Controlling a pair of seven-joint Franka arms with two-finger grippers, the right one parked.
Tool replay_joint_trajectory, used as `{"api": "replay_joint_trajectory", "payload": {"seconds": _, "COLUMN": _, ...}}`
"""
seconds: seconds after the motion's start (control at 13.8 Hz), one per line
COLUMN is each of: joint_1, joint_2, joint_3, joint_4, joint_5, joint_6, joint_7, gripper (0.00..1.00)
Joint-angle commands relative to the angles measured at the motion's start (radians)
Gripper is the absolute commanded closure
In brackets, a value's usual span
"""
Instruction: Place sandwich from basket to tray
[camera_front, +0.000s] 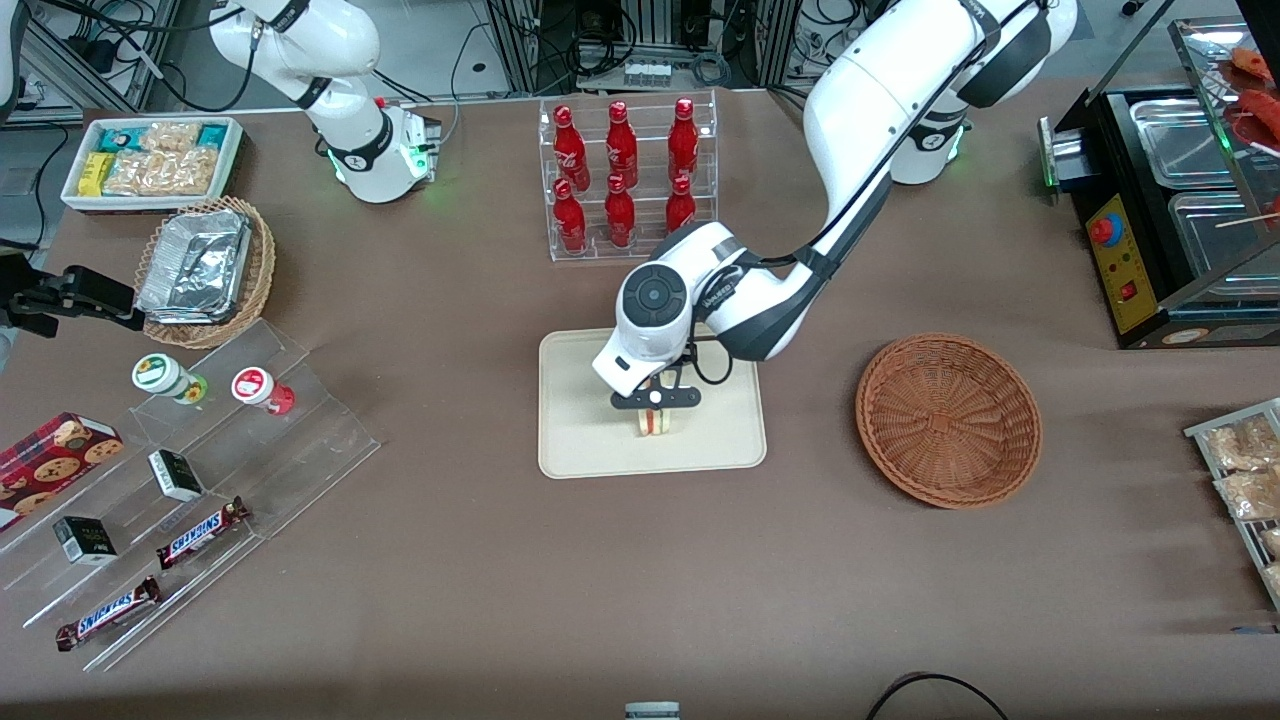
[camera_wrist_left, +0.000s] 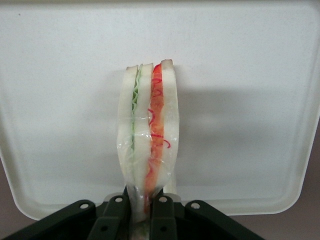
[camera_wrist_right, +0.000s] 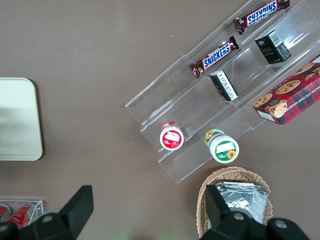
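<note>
The cream-beige tray (camera_front: 580, 440) lies in the middle of the table. Over it my gripper (camera_front: 655, 412) is shut on the sandwich (camera_front: 655, 422), a wrapped wedge of white bread standing on its edge. In the left wrist view the sandwich (camera_wrist_left: 148, 135) shows green and red-orange filling, its narrow end pinched between the black fingers (camera_wrist_left: 162, 220), with the tray (camera_wrist_left: 240, 75) under it. The reddish-brown wicker basket (camera_front: 948, 418) sits empty beside the tray, toward the working arm's end of the table.
A clear rack of red bottles (camera_front: 625, 175) stands farther from the front camera than the tray. Toward the parked arm's end are an acrylic stepped shelf with snacks (camera_front: 190, 470), a tan basket with foil containers (camera_front: 205, 270) and a white snack bin (camera_front: 150, 160). A black food warmer (camera_front: 1170, 200) stands at the working arm's end.
</note>
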Motion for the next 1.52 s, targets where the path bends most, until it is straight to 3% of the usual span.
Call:
{"api": "replay_joint_trajectory", "payload": {"seconds": 0.0, "joint_1": -0.023, "joint_2": 0.022, "joint_3": 0.012, "joint_4": 0.033, "joint_5": 0.032, "joint_6": 0.000, "joint_7": -0.033, "gripper": 1.00}}
{"api": "replay_joint_trajectory", "payload": {"seconds": 0.14, "joint_1": -0.029, "joint_2": 0.033, "joint_3": 0.012, "joint_4": 0.033, "joint_5": 0.069, "joint_6": 0.002, "joint_7": -0.080, "gripper": 1.00}}
{"api": "replay_joint_trajectory", "payload": {"seconds": 0.43, "joint_1": -0.029, "joint_2": 0.041, "joint_3": 0.013, "joint_4": 0.032, "joint_5": 0.072, "joint_6": 0.031, "joint_7": -0.114, "gripper": 1.00}}
{"api": "replay_joint_trajectory", "payload": {"seconds": 0.51, "joint_1": -0.029, "joint_2": 0.041, "joint_3": 0.012, "joint_4": 0.032, "joint_5": 0.071, "joint_6": 0.033, "joint_7": -0.114, "gripper": 0.95}}
{"api": "replay_joint_trajectory", "payload": {"seconds": 0.58, "joint_1": -0.029, "joint_2": 0.047, "joint_3": 0.013, "joint_4": 0.032, "joint_5": 0.071, "joint_6": 0.033, "joint_7": -0.115, "gripper": 0.44}}
{"api": "replay_joint_trajectory", "payload": {"seconds": 0.65, "joint_1": -0.029, "joint_2": 0.047, "joint_3": 0.013, "joint_4": 0.032, "joint_5": 0.071, "joint_6": 0.033, "joint_7": -0.109, "gripper": 0.00}}
{"api": "replay_joint_trajectory", "payload": {"seconds": 1.09, "joint_1": -0.015, "joint_2": 0.000, "joint_3": 0.012, "joint_4": 0.035, "joint_5": 0.062, "joint_6": -0.001, "joint_7": -0.114, "gripper": 0.00}}
{"api": "replay_joint_trajectory", "payload": {"seconds": 1.45, "joint_1": -0.015, "joint_2": -0.054, "joint_3": 0.006, "joint_4": 0.217, "joint_5": 0.052, "joint_6": -0.291, "joint_7": -0.096, "gripper": 0.00}}
